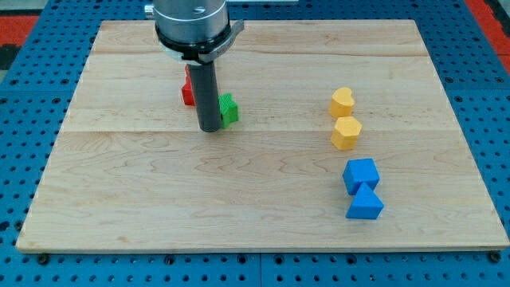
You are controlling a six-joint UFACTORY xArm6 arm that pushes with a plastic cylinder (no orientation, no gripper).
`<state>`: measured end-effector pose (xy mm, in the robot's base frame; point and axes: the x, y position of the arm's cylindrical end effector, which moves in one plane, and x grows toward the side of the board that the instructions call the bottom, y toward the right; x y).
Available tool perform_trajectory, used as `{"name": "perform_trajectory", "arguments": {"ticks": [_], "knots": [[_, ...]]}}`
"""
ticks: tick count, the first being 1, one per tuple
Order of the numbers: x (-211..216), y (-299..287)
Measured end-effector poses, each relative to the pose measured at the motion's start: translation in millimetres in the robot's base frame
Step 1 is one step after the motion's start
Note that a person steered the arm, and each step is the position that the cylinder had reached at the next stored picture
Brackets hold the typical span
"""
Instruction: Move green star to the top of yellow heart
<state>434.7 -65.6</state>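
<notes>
Landmark: yellow heart-shaped block (343, 101), on the wooden board (143, 199) toward the view's right.

Far to the view's left of the heart: a red block (187, 92), shape unclear, mostly hidden behind my rod. Just right of it, my tip (210, 127), the lower end of a straight dark rod; there is no pincer on it, so nothing to part or close. The small green star block (229, 110) sits touching the rod's right side, still well left of the heart.

Key relation: star lies on the heart-facing side of my tip, so a push rightward and slightly toward the view's top looks suitable.

Just below the heart: yellow hexagonal block (346, 133). Further below: two blue blocks (361, 174) (365, 203)
</notes>
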Motion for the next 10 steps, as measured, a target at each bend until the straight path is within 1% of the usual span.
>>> {"name": "perform_trajectory", "arguments": {"ticks": [1, 2, 3, 4, 5, 6, 7, 8, 9, 10], "knots": [[0, 19], [-18, -14], [-21, -6], [-30, 26], [-47, 32], [-63, 31], [-67, 5], [-83, 4], [-87, 56], [-79, 105]]}}
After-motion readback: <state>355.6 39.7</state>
